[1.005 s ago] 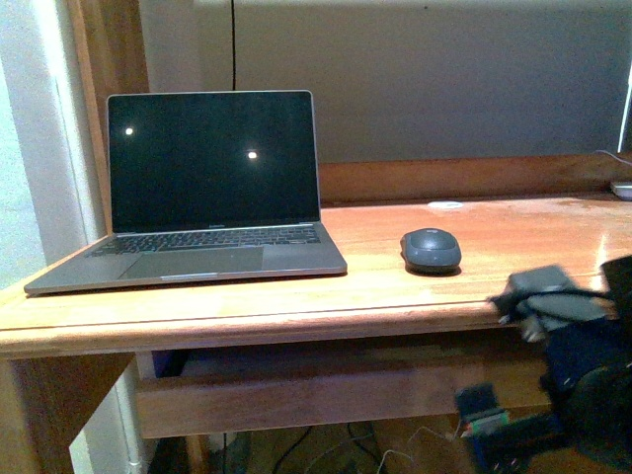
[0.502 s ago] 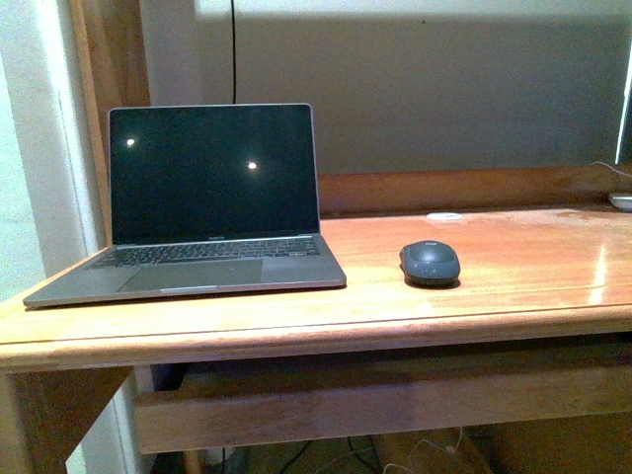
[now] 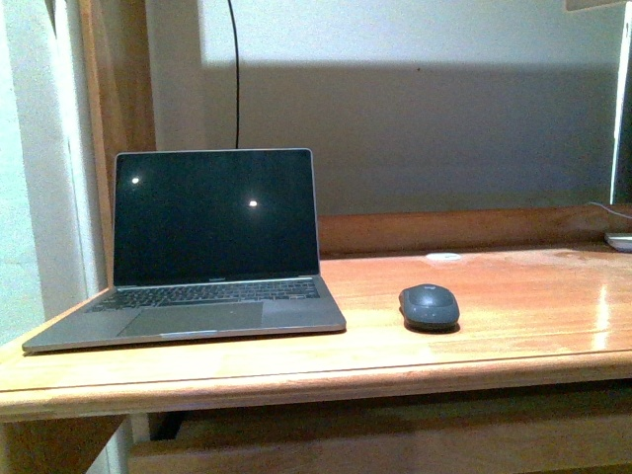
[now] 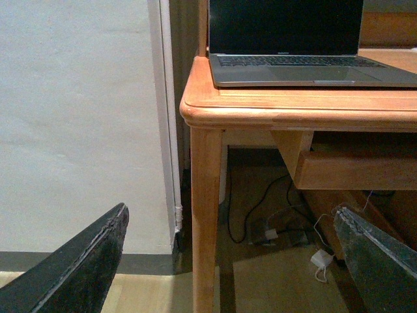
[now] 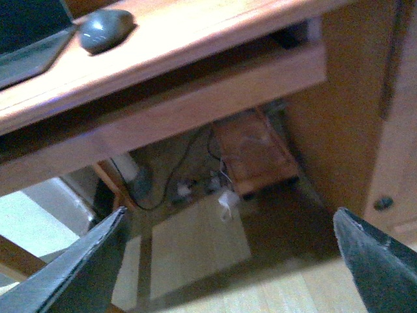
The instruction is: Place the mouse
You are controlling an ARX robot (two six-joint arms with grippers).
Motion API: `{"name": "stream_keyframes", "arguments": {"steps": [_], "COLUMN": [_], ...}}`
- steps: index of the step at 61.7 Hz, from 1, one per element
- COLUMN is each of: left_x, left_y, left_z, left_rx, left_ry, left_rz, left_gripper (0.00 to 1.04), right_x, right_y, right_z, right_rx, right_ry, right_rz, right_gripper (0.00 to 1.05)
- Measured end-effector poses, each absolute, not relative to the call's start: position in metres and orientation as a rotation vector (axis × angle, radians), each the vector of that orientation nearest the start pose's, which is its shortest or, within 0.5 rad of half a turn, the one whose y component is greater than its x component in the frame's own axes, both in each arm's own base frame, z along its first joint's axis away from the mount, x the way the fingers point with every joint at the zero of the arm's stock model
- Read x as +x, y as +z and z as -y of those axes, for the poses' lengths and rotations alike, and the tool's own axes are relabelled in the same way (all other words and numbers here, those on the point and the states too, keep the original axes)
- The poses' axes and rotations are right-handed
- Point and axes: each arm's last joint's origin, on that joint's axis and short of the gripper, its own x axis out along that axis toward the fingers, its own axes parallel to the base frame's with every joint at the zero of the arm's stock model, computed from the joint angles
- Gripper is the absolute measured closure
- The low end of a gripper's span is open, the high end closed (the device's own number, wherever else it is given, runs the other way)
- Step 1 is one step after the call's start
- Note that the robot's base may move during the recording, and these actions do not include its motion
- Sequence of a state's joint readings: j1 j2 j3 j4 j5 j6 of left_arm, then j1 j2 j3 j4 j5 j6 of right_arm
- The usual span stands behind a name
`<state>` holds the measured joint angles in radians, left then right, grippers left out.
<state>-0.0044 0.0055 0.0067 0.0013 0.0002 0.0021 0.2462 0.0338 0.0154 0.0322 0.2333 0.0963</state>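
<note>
The dark grey mouse (image 3: pixel 430 306) rests on the wooden desk (image 3: pixel 513 346), just right of the open laptop (image 3: pixel 212 242). It also shows in the right wrist view (image 5: pixel 104 29), on the desk top next to the laptop's corner. Neither arm shows in the front view. My left gripper (image 4: pixel 231 251) is open and empty, low by the desk's left front leg (image 4: pixel 205 215). My right gripper (image 5: pixel 228 251) is open and empty, low in front of the desk, below the mouse's level.
A small flat white disc (image 3: pixel 443 257) lies near the desk's back rail. A white object (image 3: pixel 622 240) sits at the far right edge. A drawer front (image 5: pixel 195 98) hangs under the desk top. Cables and an adapter (image 4: pixel 322 261) lie on the floor beneath.
The right arm, seen at the lower right a second ago, has left the front view. The front view has tilted upward, so the desk sits lower in frame.
</note>
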Motion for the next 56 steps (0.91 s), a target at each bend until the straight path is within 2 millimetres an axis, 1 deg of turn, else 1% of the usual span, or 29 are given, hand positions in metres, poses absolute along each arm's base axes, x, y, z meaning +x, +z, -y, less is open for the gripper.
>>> {"name": "stream_keyframes", "arguments": {"steps": [4,5,7,8,10,11,14,20,21,24,29,35,37,38,43,46,51,55,56], "left_x": [0.098,0.098,0.098,0.098,0.098,0.098,0.098,0.098,0.098,0.098,0.098,0.098,0.098,0.098,0.098,0.098,0.098,0.098,0.098], "left_y": [0.165,0.165,0.165,0.165,0.165,0.165,0.165,0.165,0.165,0.165,0.165,0.165,0.165,0.165,0.165,0.165,0.165,0.165,0.165], "left_z": [0.0,0.0,0.0,0.0,0.0,0.0,0.0,0.0,0.0,0.0,0.0,0.0,0.0,0.0,0.0,0.0,0.0,0.0,0.0], "left_rx": [0.002,0.002,0.002,0.002,0.002,0.002,0.002,0.002,0.002,0.002,0.002,0.002,0.002,0.002,0.002,0.002,0.002,0.002,0.002], "left_ry": [-0.005,-0.004,-0.004,-0.004,-0.005,-0.005,-0.004,-0.004,-0.004,-0.005,-0.005,-0.004,-0.005,-0.004,-0.004,-0.005,-0.004,-0.005,-0.004], "left_rz": [0.002,0.002,0.002,0.002,0.002,0.002,0.002,0.002,0.002,0.002,0.002,0.002,0.002,0.002,0.002,0.002,0.002,0.002,0.002], "left_gripper": [0.08,0.08,0.08,0.08,0.08,0.08,0.08,0.08,0.08,0.08,0.08,0.08,0.08,0.08,0.08,0.08,0.08,0.08,0.08], "right_x": [0.097,0.097,0.097,0.097,0.097,0.097,0.097,0.097,0.097,0.097,0.097,0.097,0.097,0.097,0.097,0.097,0.097,0.097,0.097], "right_y": [0.169,0.169,0.168,0.168,0.169,0.169,0.168,0.168,0.168,0.168,0.168,0.168,0.168,0.168,0.168,0.168,0.168,0.168,0.168], "right_z": [-0.015,-0.014,-0.013,-0.013,-0.012,-0.011,-0.007,-0.001,-0.001,-0.001,0.0,0.0,0.0,0.0,0.0,0.0,0.0,0.0,0.0], "right_rx": [0.055,0.052,0.038,0.036,0.03,0.029,0.022,0.013,0.009,0.006,0.006,0.006,0.006,0.006,0.006,0.006,0.006,0.006,0.006], "right_ry": [0.013,0.012,0.011,0.011,0.008,0.016,0.04,-0.001,0.0,0.003,0.003,0.002,0.002,0.002,0.002,0.002,0.002,0.002,0.002], "right_rz": [0.008,0.008,0.006,0.007,0.009,0.01,0.007,0.01,0.01,0.01,0.01,0.01,0.01,0.01,0.01,0.01,0.01,0.01,0.01], "right_gripper": [0.54,0.56,0.63,0.64,0.72,0.73,0.82,0.99,1.0,0.93,0.78,0.62,0.55,0.53,0.38,0.31,0.16,0.06,0.06]}}
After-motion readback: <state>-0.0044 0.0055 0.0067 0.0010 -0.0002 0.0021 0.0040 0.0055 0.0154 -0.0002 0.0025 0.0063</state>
